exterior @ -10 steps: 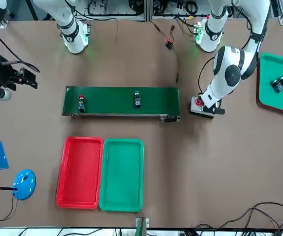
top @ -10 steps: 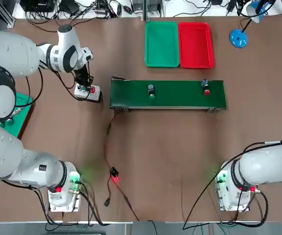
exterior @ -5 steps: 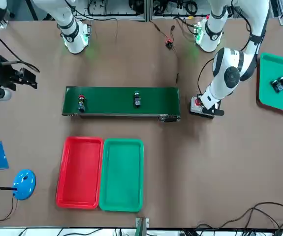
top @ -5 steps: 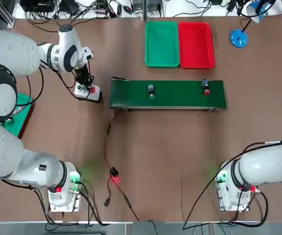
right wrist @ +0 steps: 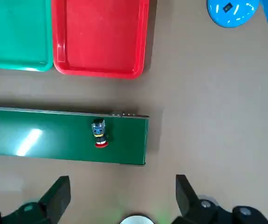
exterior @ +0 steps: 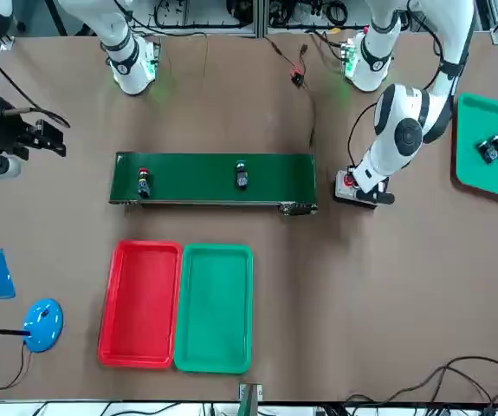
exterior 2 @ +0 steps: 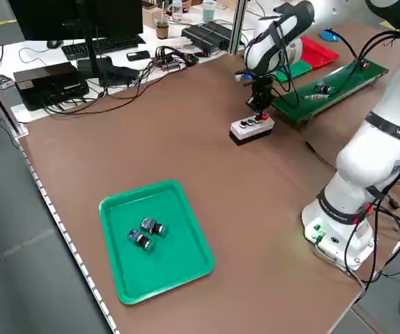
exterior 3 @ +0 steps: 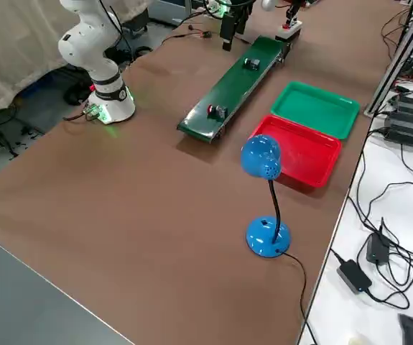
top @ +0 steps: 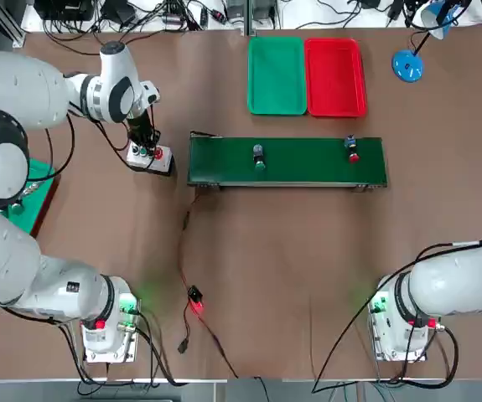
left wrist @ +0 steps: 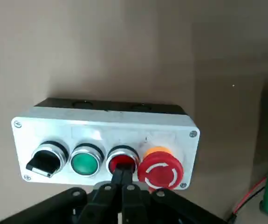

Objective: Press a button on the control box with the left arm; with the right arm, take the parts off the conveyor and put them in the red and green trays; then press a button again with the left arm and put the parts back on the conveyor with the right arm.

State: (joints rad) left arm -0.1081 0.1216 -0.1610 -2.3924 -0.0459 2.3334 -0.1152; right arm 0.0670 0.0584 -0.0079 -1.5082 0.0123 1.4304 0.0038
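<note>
The control box (top: 150, 157) sits on the table just off the conveyor's left end. My left gripper (top: 144, 138) is shut and stands right over it. In the left wrist view its closed fingertips (left wrist: 123, 176) rest on the small red button (left wrist: 123, 161), between a green button (left wrist: 85, 163) and a large red mushroom button (left wrist: 160, 171). The conveyor (top: 308, 161) carries two parts: a green-capped one (top: 258, 156) and a red-capped one (top: 352, 149). Behind it lie the green tray (top: 277, 75) and the red tray (top: 334, 77). My right gripper (exterior: 45, 134) hangs open beyond the belt's right end, holding nothing.
A blue desk lamp (top: 408, 63) stands at the far right corner. Another green tray (exterior 2: 154, 236) with two small pieces lies at the left edge. A thin cable with a red-lit connector (top: 194, 301) runs from the conveyor towards the arm bases (top: 106, 331).
</note>
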